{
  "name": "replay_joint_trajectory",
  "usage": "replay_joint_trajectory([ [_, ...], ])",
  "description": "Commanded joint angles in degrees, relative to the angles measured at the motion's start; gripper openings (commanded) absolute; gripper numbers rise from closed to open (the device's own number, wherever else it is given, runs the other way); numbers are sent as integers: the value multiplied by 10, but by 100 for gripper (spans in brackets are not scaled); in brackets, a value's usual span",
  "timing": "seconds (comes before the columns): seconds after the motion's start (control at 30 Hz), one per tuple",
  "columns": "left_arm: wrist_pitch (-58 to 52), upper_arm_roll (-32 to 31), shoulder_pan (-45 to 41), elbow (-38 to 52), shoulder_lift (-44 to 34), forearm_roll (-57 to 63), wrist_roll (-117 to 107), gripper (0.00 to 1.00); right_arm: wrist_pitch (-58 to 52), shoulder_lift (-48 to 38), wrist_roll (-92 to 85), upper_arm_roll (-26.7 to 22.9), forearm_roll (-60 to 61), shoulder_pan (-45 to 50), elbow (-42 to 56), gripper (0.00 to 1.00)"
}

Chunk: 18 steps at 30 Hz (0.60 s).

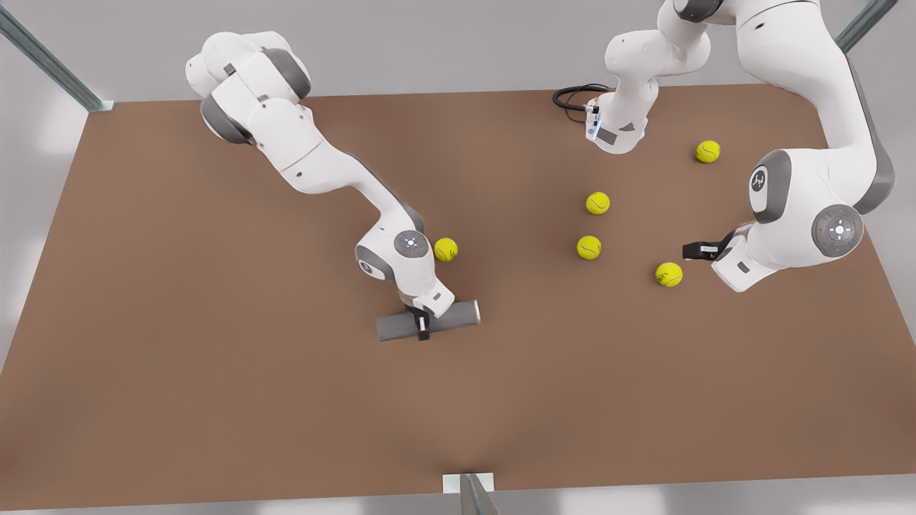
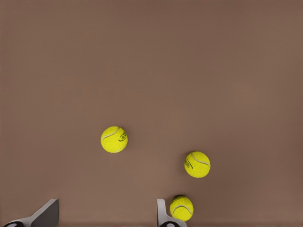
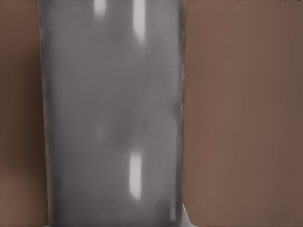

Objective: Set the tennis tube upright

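The tennis tube [image 1: 451, 315] lies on its side on the brown table [image 1: 215, 357], its silvery rim toward the front view's right. My right gripper [image 1: 423, 326] reaches down across its middle, one finger on each side, shut on it. In the right wrist view the grey tennis tube [image 3: 113, 118] runs along the picture, with one fingertip [image 3: 185, 218] against its edge. My left gripper [image 1: 689, 250] waits high above the table at the front view's right, fingers open and holding nothing. The left wrist view has that gripper [image 2: 106, 221] with its fingers spread.
Several yellow-green tennis balls lie loose: one [image 1: 446, 249] just behind the right arm's wrist, others [image 1: 597, 203] [image 1: 589, 247] mid-table, one [image 1: 669, 274] close to the left gripper in the front view. Three balls [image 2: 114, 139] lie in the left wrist view.
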Motion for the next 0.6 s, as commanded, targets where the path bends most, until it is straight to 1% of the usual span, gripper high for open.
replay_joint_trajectory([
  [0.0,-1,0,0,0,0,1,1,100,14,1,-35,-2,-1,0,1,76],
  [0.53,-3,0,0,-1,8,1,0,100,16,37,-32,-10,5,0,30,76],
  [0.57,-3,0,0,-1,8,1,0,100,16,36,-32,-10,5,0,30,79],
])
